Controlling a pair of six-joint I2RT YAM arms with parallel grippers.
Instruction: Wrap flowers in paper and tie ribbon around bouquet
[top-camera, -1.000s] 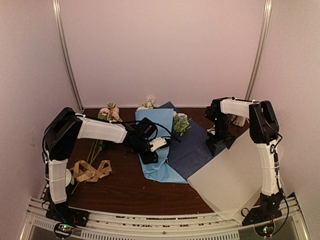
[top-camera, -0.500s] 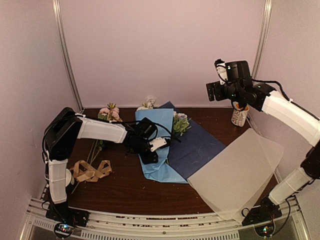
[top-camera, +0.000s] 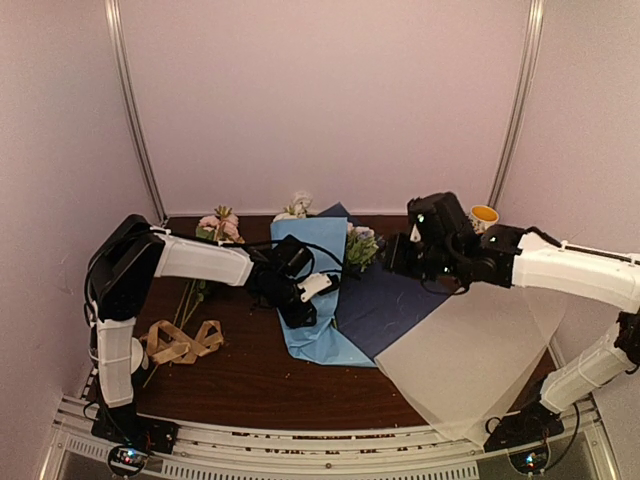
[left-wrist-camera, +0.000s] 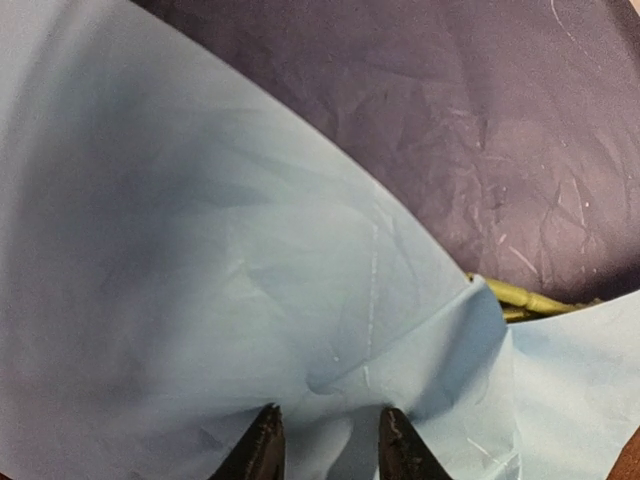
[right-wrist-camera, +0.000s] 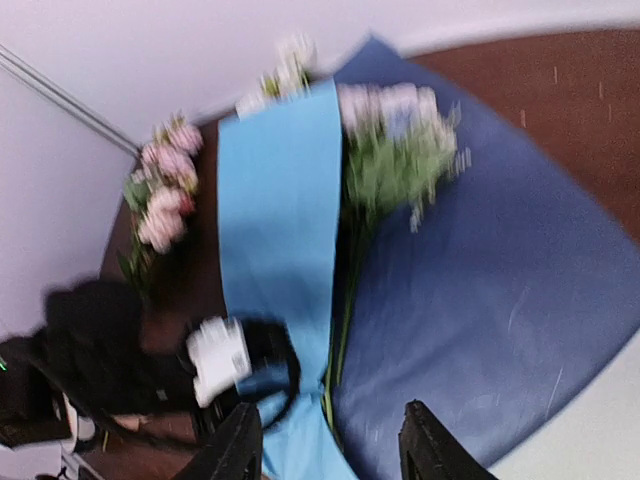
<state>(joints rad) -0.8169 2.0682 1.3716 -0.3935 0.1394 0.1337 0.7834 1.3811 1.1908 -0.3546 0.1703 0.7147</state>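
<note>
Overhead, the paper (top-camera: 312, 250) lies at mid-table, its light blue face folded in a long strip over the navy face that spreads toward 3 o'clock. The flowers (top-camera: 360, 246) poke out at the strip's 12 o'clock end, white blooms and green leaves showing. The left gripper (top-camera: 300, 312) sits on the strip's 6 o'clock part, touching it. The right gripper (top-camera: 396, 264) hovers above the navy face, at 3 o'clock of the blooms and apart from them. The ribbon (top-camera: 180, 342) lies looped at 9 o'clock, well apart from both grippers. Loose pink flowers (top-camera: 220, 226) rest at 11 o'clock, and a pale sheet (top-camera: 480, 350) overlaps the navy corner at 4 o'clock.

From the left wrist, the two fingertips (left-wrist-camera: 262, 448) stand at 6 o'clock, part open and resting on the light blue paper. Green stems (left-wrist-camera: 520, 297) peek out at 3 o'clock.

From the right wrist, blurred, the fingers (right-wrist-camera: 240, 445) stand apart, released, with nothing between them. The blue strip and blooms lie beyond, toward 12 o'clock.
</note>
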